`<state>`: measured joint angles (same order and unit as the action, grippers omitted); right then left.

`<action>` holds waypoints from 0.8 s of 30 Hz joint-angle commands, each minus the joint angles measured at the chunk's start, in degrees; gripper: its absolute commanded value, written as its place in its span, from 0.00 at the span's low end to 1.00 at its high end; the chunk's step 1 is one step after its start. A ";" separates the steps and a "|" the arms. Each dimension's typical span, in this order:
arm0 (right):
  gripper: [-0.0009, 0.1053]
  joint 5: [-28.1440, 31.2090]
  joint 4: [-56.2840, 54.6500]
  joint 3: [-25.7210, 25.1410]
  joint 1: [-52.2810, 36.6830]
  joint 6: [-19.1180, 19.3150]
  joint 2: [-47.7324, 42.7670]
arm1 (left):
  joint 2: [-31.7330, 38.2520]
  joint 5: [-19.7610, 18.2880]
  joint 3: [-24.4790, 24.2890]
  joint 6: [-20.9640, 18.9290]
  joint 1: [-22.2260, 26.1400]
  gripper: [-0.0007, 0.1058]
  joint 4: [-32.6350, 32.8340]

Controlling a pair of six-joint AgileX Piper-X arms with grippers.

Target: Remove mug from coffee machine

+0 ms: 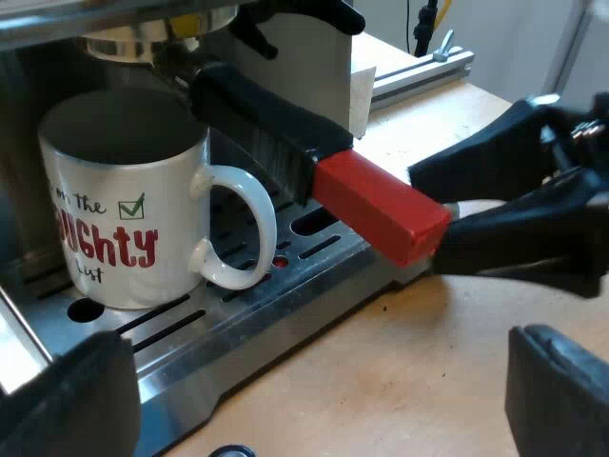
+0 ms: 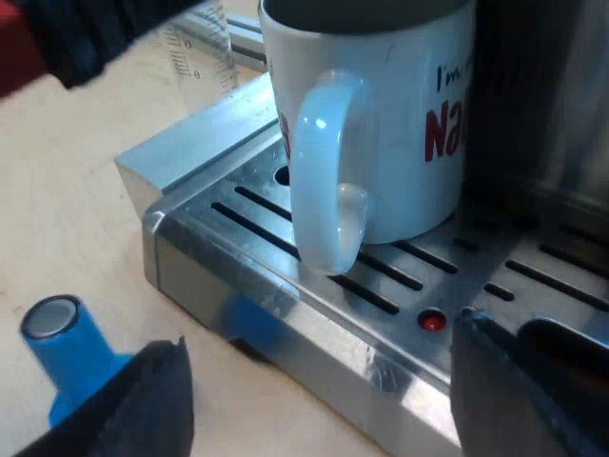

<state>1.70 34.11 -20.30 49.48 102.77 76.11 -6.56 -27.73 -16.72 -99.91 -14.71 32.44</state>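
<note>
A white mug (image 1: 124,209) with red lettering stands on the espresso machine's slotted drip tray (image 1: 285,286), under the metal holder locked into the machine's front. The holder's dark handle (image 1: 257,119) ends in red (image 1: 381,209) and juts out beside the mug's handle (image 1: 243,228). My left gripper (image 1: 314,409) is open, low in front of the tray, a short way from the mug. My right gripper (image 2: 324,409) is open in front of the tray edge, facing the mug's handle (image 2: 324,171) without touching it. In the left wrist view the right gripper (image 1: 442,217) sits at the red end.
A blue tamper (image 2: 67,352) stands on the wooden table (image 2: 67,219) close to the tray's corner. A measuring glass (image 2: 200,57) stands past the tray beside the mug (image 2: 400,114). A red indicator (image 2: 432,321) sits in the tray (image 2: 238,276). An aluminium rail (image 1: 428,71) lies beyond the machine.
</note>
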 commanded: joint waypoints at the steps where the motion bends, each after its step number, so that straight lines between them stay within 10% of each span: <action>1: 0.57 -0.24 5.96 -0.18 0.12 0.25 2.30 | -0.02 -0.41 -0.17 -0.06 -0.44 0.75 -1.12; 24: 0.57 1.17 12.37 -12.83 0.12 0.25 20.05 | -0.02 -0.41 -0.17 -0.06 -0.44 0.75 -1.12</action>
<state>3.21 45.44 -32.37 49.48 102.53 96.31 -6.56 -27.73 -16.72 -99.91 -14.71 32.44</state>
